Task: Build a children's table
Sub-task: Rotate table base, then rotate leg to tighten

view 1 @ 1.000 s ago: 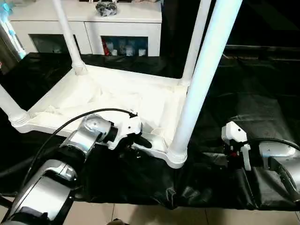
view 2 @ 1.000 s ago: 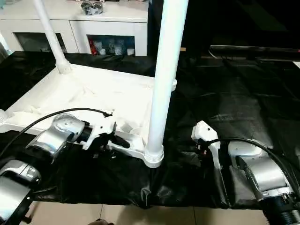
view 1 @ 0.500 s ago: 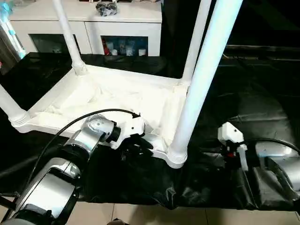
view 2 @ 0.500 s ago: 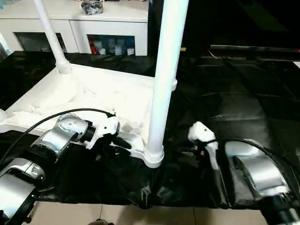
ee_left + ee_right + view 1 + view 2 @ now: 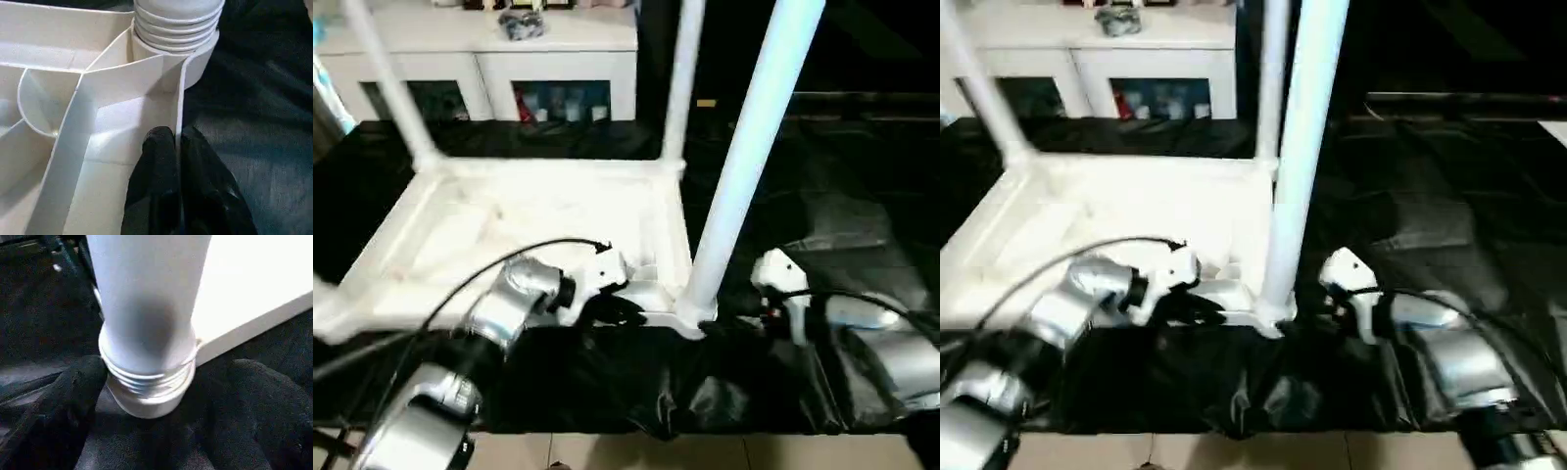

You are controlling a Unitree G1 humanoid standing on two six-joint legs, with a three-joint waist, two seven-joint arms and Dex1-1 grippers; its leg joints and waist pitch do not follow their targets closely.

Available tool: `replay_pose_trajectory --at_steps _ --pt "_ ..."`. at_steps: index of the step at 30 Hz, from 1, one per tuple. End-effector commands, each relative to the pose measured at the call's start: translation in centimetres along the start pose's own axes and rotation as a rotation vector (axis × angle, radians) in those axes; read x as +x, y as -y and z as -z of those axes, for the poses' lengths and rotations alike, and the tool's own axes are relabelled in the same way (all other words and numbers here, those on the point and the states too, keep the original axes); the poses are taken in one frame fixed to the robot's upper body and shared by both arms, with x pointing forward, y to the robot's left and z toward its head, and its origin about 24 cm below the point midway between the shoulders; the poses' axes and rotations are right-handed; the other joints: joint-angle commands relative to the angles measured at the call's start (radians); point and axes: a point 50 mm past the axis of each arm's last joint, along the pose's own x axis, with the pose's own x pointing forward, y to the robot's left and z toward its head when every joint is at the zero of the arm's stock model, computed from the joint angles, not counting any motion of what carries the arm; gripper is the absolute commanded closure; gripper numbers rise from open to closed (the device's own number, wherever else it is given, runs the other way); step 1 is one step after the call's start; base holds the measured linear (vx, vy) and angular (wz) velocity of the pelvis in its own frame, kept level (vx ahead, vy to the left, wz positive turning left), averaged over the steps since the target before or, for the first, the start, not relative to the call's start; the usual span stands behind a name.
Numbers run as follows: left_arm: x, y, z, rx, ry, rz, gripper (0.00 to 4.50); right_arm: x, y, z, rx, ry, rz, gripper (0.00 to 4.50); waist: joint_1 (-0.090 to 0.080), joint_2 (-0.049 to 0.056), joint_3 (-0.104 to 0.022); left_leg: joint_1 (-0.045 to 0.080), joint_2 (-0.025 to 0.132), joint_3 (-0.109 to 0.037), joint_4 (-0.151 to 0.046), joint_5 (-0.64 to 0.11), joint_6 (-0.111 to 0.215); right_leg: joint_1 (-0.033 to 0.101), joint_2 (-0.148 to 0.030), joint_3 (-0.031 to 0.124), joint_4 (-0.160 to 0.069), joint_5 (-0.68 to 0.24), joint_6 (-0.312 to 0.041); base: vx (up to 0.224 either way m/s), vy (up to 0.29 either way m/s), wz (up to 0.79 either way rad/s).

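- Right wrist view: the near right leg (image 5: 146, 298) stands upright in its corner socket, straight ahead of the right gripper's (image 5: 156, 396) spread fingers
- Left gripper (image 5: 178, 142) pinches the upturned table's (image 5: 509, 215) near rim, just left of that leg, on the black-covered worktop (image 5: 862, 196)

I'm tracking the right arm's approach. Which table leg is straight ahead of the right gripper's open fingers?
The near right leg, the thick one closest to the camera: the right gripper's open fingers point at its ribbed base, not yet around it. The other legs stand farther off.
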Motion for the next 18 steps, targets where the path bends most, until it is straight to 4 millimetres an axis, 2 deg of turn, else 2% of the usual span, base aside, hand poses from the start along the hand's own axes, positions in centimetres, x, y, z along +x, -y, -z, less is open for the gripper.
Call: replay_pose_trajectory --at_steps 1,3,5,10,11,13,18 --pt "1.0 1.2 0.7 -0.079 0.058 0.001 4.49 0.1 0.7 -0.6 -0.016 0.026 0.057 0.00 0.006 -0.033 -0.057 0.009 0.034 -0.023 -0.070 -0.276 0.039 0.042 -0.053 0.027 -0.088 -0.382 -0.198 0.000 0.000 0.00" --pt "1.3 1.4 0.6 -0.048 0.059 -0.017 4.49 0.6 0.9 -0.6 -0.009 0.027 0.082 0.00 0.001 -0.032 -0.056 0.009 0.033 -0.024 -0.072 -0.288 0.037 0.037 -0.050 0.026 -0.093 -0.419 -0.177 0.000 0.000 0.00" --pt "1.5 1.6 0.5 -0.045 0.067 -0.041 4.49 1.0 1.2 -0.6 -0.003 0.025 0.105 0.00 -0.001 -0.030 -0.055 0.010 0.032 -0.023 -0.072 -0.298 0.031 0.034 -0.048 0.027 -0.096 -0.424 -0.170 0.000 0.000 0.00" --pt "1.7 1.8 -0.1 -0.039 0.055 -0.088 4.49 1.9 1.1 -0.6 -0.013 0.033 0.082 0.00 -0.001 -0.030 -0.057 0.013 0.034 -0.022 -0.072 -0.299 0.032 0.032 -0.047 0.029 -0.094 -0.397 -0.173 0.000 0.000 0.00" --pt "1.7 1.9 -0.2 -0.045 0.058 -0.090 4.50 2.0 1.2 -0.7 -0.008 0.039 0.083 0.17 -0.002 -0.035 -0.056 0.009 0.033 -0.021 -0.073 -0.293 0.035 0.034 -0.046 0.028 -0.093 -0.391 -0.173 0.000 0.000 0.00" --pt "1.7 1.9 -0.3 -0.042 0.061 -0.099 4.50 2.2 1.3 -0.9 -0.012 0.045 0.088 0.17 -0.001 -0.033 -0.057 0.008 0.033 -0.022 -0.073 -0.282 0.037 0.036 -0.047 0.029 -0.091 -0.378 -0.173 0.000 0.000 0.00" --pt "1.5 1.7 -0.4 -0.032 0.060 -0.110 4.50 2.6 1.7 -0.8 -0.022 0.033 0.087 0.61 -0.008 -0.035 -0.056 0.008 0.032 -0.021 -0.072 -0.289 0.038 0.034 -0.045 0.028 -0.091 -0.369 -0.180 0.000 0.000 0.00"
